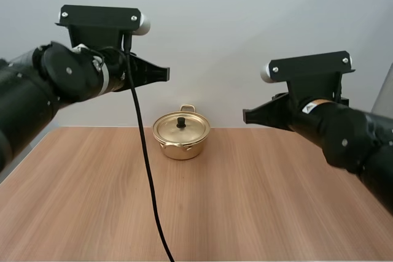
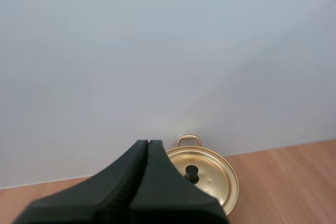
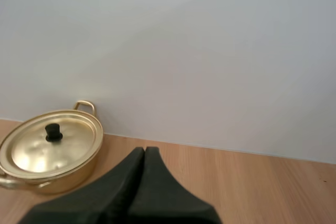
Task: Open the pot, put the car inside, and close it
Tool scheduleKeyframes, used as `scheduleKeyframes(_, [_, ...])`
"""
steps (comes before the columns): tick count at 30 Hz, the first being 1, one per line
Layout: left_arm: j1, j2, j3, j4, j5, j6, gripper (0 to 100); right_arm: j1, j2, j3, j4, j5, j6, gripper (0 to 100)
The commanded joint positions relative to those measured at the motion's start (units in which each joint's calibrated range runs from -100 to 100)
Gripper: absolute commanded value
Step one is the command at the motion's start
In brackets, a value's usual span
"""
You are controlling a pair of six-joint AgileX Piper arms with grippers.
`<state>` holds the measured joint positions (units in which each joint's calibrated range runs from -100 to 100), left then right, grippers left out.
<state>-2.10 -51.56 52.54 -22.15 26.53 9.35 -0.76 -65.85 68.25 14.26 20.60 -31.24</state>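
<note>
pot (image 2: 214, 181) lidded, beyond pressed-together left gripper (image 2: 148, 143)

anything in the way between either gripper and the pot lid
Nothing visible. The left gripper and right gripper, both shut, hang above the table on either side of the pot, with open air between each and the knob on the lid.

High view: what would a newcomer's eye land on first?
The gold pot draws the eye, sitting near the far edge of the wooden table with its lid on and a black knob on top. To either side, raised above the table, the left gripper and the right gripper point inward toward each other, both shut on nothing.
</note>
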Motion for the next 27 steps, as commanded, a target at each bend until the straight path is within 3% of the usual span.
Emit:
scheduleKeyframes(1, [0.06, -19.16, 13.09, 0.11, -5.14, 0.03, 0, 0.01, -13.32, 6.28, -0.45, 5.35, -0.06, 0])
scheduleKeyframes(5, [0.13, -31.33, 19.75, 0.58, -0.06, 0.03, 0, 0.01, -19.54, 8.38, 0.01, 21.14, -1.38, 0])
scheduleKeyframes(8, [1.39, -38.48, 23.78, 2.28, 6.91, 0.32, 0, 0.01, -25.75, 8.68, 0.45, 21.60, -3.24, 0])
scheduleKeyframes(12, [2.41, -48.44, 29.44, 4.32, 5.80, 1.16, 0, 0.01, -34.15, 10.43, 0.45, 21.95, -3.44, 0])
scheduleKeyframes(15, [2.49, -48.44, 34.74, 3.55, 4.92, 1.16, 0, 0.05, -34.15, 13.84, -0.08, 21.98, -3.44, 0])
scheduleKeyframes(20, [2.49, -48.44, 42.15, 3.36, 4.12, 1.16, 0, 0.05, -34.15, 21.25, 1.67, 8.68, -3.20, 0])
scheduleKeyframes(25, [2.49, -48.44, 47.46, 3.22, -0.73, -1.44, 0, -0.75, -34.15, 26.20, 1.79, 7.12, -1.42, 0])
scheduleKeyframes(27, [2.49, -48.44, 47.46, 3.77, 5.24, -1.44, 0, -1.53, -34.15, 27.27, 1.95, 7.28, 0.74, 0])
